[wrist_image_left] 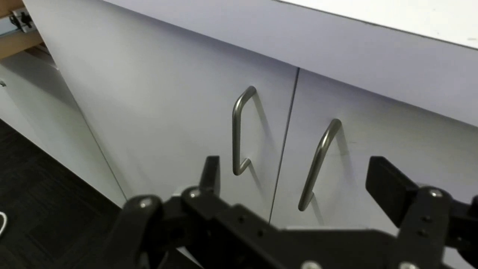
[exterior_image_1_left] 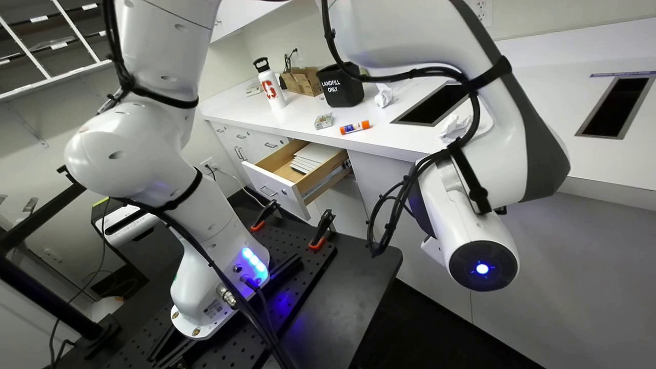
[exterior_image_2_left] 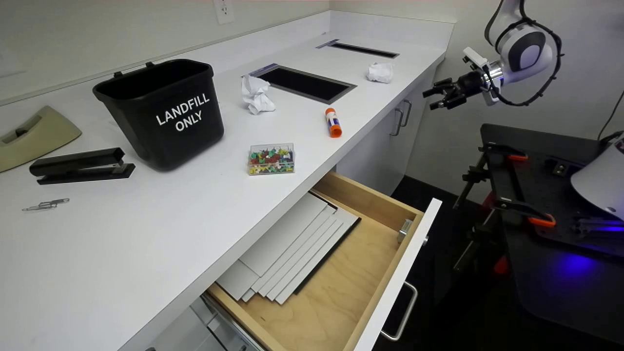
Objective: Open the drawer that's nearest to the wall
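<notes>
A white drawer with a wooden inside (exterior_image_1_left: 266, 180) stands pulled out under the white counter and holds grey panels. It also shows in an exterior view (exterior_image_2_left: 399, 274), and its side shows in the wrist view (wrist_image_left: 20, 45). Several shut drawers (exterior_image_1_left: 243, 137) with metal handles are near the left wall in an exterior view. My gripper (exterior_image_2_left: 431, 99) is open, with nothing between its fingers, in front of the cabinet by the far wall. In the wrist view, the gripper (wrist_image_left: 294, 168) faces a left door handle (wrist_image_left: 236, 130) and a right door handle (wrist_image_left: 318, 166), apart from both. The wrist hides the gripper in an exterior view.
The counter (exterior_image_2_left: 195, 229) bears a black bin (exterior_image_2_left: 170, 141), stapler (exterior_image_2_left: 80, 165), pin box (exterior_image_2_left: 271, 159), glue stick (exterior_image_2_left: 333, 123) and crumpled papers (exterior_image_2_left: 380, 72). Its front edge overhangs the doors. The robot's black table (exterior_image_1_left: 343, 287) with clamps (exterior_image_1_left: 322, 229) stands opposite the pulled-out drawer.
</notes>
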`<state>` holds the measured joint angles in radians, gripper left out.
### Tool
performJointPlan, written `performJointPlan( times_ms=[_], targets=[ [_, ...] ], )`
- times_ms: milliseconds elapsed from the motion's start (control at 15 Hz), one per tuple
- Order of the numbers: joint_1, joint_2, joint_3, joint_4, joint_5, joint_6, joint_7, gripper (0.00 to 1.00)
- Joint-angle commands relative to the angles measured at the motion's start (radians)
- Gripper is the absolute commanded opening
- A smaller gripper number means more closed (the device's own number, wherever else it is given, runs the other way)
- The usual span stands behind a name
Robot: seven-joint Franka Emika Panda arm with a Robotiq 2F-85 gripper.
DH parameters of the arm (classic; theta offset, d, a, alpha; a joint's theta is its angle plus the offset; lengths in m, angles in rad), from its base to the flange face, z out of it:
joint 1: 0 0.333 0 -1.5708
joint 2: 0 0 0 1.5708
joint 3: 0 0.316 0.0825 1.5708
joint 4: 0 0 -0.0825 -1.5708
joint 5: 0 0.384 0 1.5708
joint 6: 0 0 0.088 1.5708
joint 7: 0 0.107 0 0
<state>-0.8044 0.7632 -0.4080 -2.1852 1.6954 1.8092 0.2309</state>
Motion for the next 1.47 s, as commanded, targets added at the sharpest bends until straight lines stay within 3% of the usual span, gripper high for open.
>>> performJointPlan(
  times_ms=[0,533,600,667,1267,1400],
  targets=[
    [0.001,0.047,0.012,0.051,0.03,-0.006,0.055,1.0],
    [0.01,0.104,0.044,0.101,0.107,-0.003,0.091,1.0],
    [0.012,0.11,0.049,0.105,0.112,-0.004,0.093,0.75],
    [0.012,0.116,0.054,0.109,0.113,-0.009,0.094,0.74],
    [-0.008,0.132,0.055,0.115,0.133,-0.025,0.097,0.06],
    [-0.026,0.133,0.047,0.102,0.137,-0.04,0.087,0.0]
  ],
)
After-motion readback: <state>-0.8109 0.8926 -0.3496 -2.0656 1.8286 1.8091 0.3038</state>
